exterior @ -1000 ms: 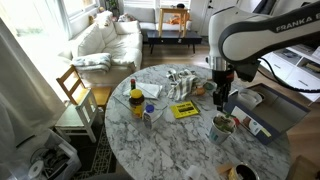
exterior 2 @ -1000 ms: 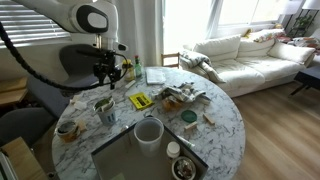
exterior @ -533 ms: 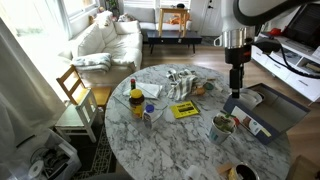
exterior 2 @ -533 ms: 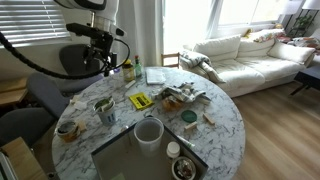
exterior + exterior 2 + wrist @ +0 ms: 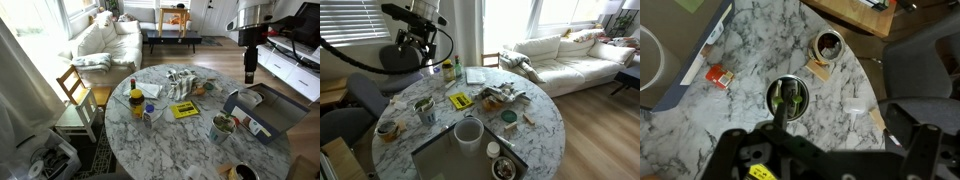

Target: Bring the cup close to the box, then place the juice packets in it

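Way up over the marble table [image 5: 165, 135] with the gripper [image 5: 250, 74] spread wide, clutching nothing. Directly below, seeing the metal cup [image 5: 221, 128] just beside the grey box [image 5: 276, 113], greenish packets [image 5: 788, 97] tucked inside.

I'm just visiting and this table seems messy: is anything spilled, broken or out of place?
Nothing looks spilled or broken. The cup stands upright near the box with something green inside. The untidy spots include a heap of what looks like crumpled cloth mid-table and a small orange packet lying loose by the box.
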